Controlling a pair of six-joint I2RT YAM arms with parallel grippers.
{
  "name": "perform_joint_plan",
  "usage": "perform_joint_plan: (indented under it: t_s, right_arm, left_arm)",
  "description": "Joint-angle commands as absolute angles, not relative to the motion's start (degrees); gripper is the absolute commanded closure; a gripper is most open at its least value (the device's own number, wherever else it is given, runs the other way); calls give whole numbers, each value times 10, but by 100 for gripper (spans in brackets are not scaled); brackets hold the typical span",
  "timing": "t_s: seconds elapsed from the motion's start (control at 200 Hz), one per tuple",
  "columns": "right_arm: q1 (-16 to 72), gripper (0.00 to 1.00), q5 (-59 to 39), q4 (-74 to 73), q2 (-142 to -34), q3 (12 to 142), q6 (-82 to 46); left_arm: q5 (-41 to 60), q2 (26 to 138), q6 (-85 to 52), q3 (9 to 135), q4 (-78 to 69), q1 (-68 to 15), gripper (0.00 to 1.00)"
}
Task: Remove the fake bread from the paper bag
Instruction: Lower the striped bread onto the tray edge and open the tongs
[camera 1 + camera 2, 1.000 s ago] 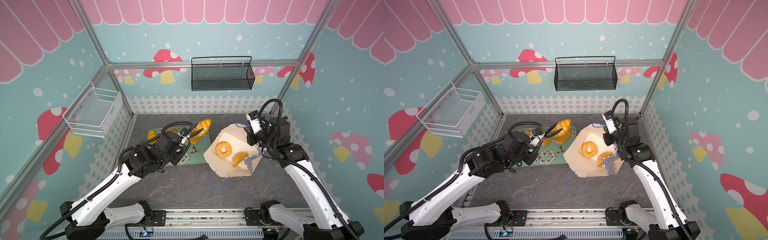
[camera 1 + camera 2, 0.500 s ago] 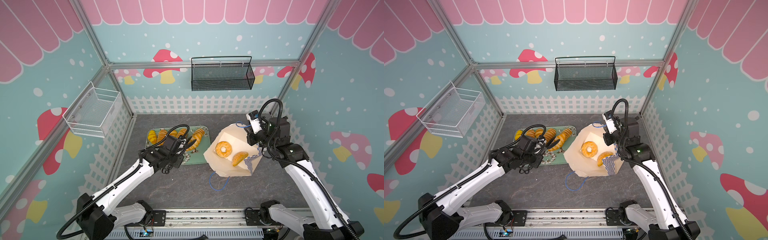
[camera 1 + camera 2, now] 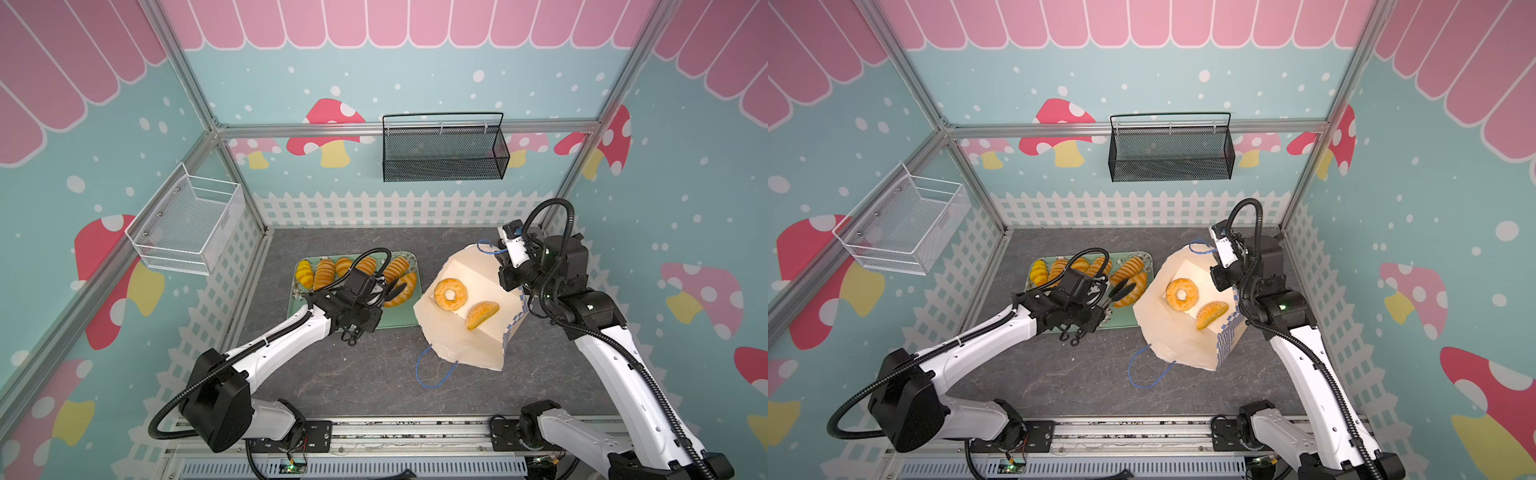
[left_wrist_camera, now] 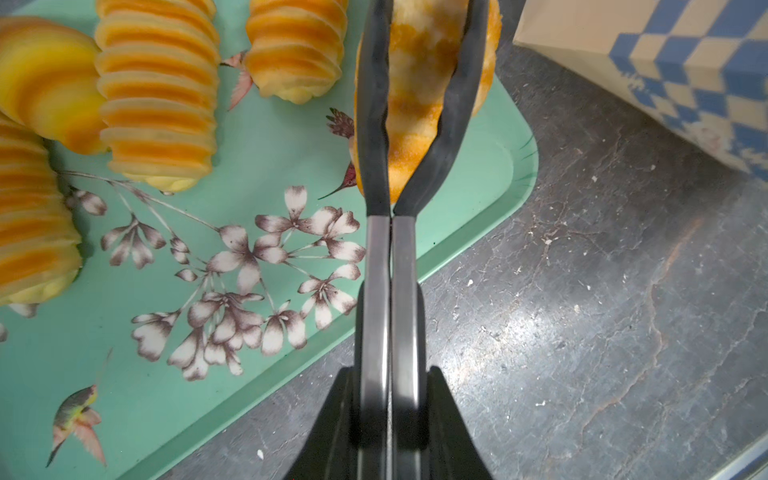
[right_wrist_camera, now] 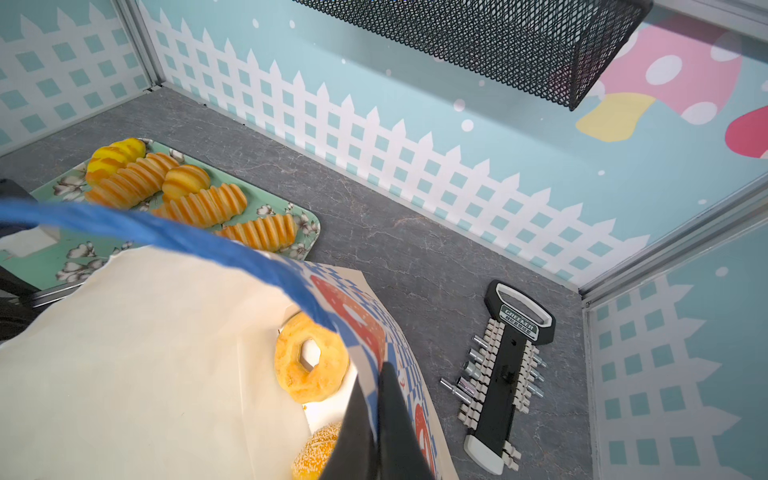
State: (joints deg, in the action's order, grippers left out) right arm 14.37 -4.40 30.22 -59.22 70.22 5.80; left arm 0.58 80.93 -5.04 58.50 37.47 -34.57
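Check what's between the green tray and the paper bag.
Only a bare strip of grey tabletop lies between the green tray and the paper bag; the left wrist view shows it.

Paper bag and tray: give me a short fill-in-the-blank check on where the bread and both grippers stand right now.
The right gripper is shut on the rim of the paper bag, which holds ____ pieces of fake bread: a ring bagel and a speckled oval.
The left gripper is shut on a loaf at a corner of the floral ____.
The bag's cord handles are ____ in colour.
Missing words: two; tray; blue.
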Motion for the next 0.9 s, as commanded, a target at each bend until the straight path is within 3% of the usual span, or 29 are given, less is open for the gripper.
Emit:
perform_joint_plan:
  t_s: [0.0,0.26,0.595,0.896]
  right_arm:
    - [147,100,-32,302,-579,725,74]
    - [147,100,-19,321,-570,738,91]
    - [147,100,-34,327,-563,726,99]
    - [147,100,-44,327,-560,714,109]
  left_arm:
    - [14,831,-82,586,351,-343,100]
    - [12,885,-103,596,362,-339,99]
    - [-16,882,-83,636,406,-336,63]
    - [-29,846,-63,664,449,-336,57]
